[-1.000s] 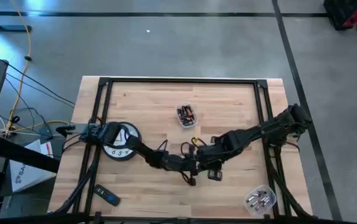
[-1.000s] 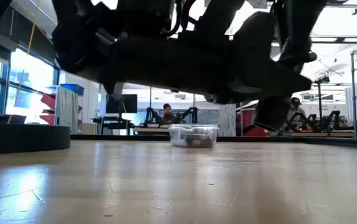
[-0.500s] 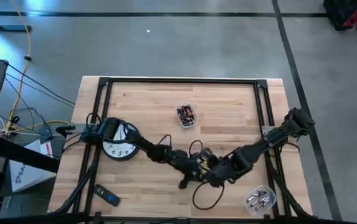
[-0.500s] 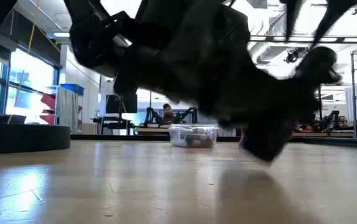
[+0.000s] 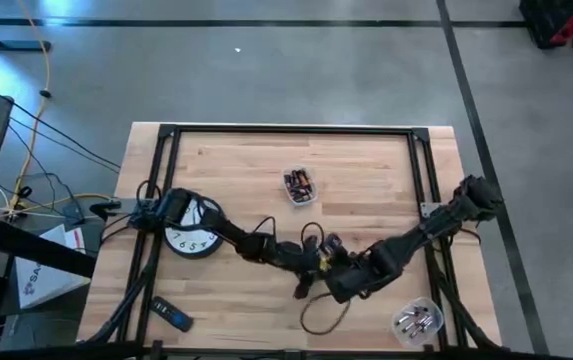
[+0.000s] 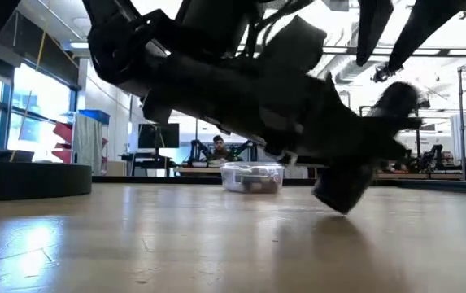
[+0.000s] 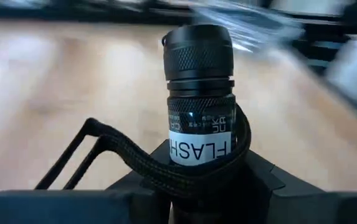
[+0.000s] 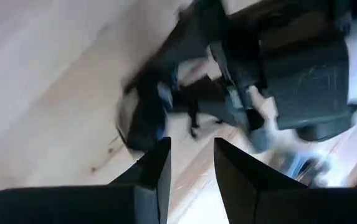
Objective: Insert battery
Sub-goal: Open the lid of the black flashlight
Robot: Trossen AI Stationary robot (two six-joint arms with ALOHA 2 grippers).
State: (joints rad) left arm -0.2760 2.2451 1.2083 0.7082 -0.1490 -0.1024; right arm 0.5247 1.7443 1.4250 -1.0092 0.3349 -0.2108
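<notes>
Black knurled metal flashlight (image 7: 200, 93) is clamped in left gripper (image 7: 197, 180), held steady to receive a cell | right gripper (image 8: 190, 165), fingers parted and empty, is poised close by at 3 o'clock | clear battery tub (image 5: 300, 186) sits at 12 o'clock | flashlight's end cap still on.

My two arms are dark, near black, built of blocky jointed links. Left arm (image 5: 228, 238): matte black housings, with a thin dark cable looping off it above the wood. Right arm (image 5: 421, 232): same dark finish, slim tubular link, bulkier rounded joint at its far right end. Right gripper (image 8: 190, 171): two flat black fingers (image 8: 155, 167) with squared edges, on a wide dark base. Left gripper (image 7: 200, 193): black, angular moulded blocks. No markings legible on my links.
</notes>
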